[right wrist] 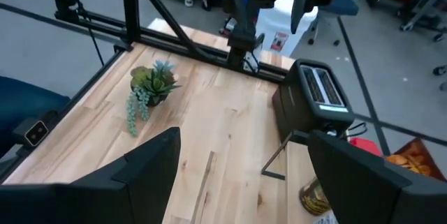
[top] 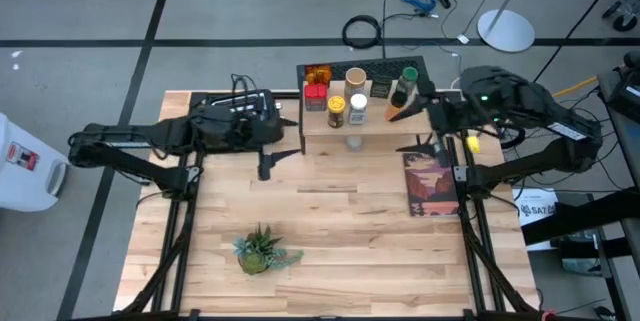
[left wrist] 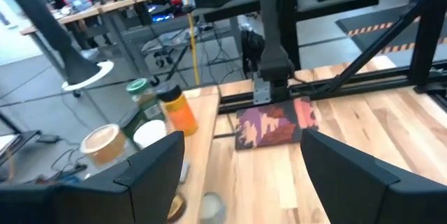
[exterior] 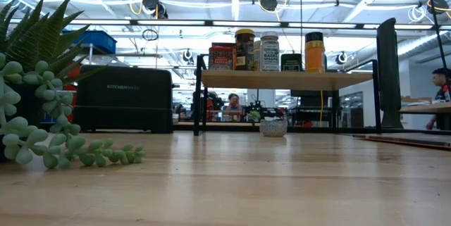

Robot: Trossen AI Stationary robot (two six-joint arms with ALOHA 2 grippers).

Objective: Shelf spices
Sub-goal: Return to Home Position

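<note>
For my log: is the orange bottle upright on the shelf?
Upright: in the low view the orange bottle stands straight on the shelf.

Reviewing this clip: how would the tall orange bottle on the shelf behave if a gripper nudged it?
The orange bottle stands upright on the shelf, tall and narrow, so a push high up would probably tip it. Its body looks rounded and smooth, so it might roll once down.

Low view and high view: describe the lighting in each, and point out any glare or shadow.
Low view: bright ceiling lights glare behind the shelf, whose black frame, like the black toaster beside it, reads dark against them. High view: light falls evenly on the tabletop; no hard shadows or glare show on it.
</note>
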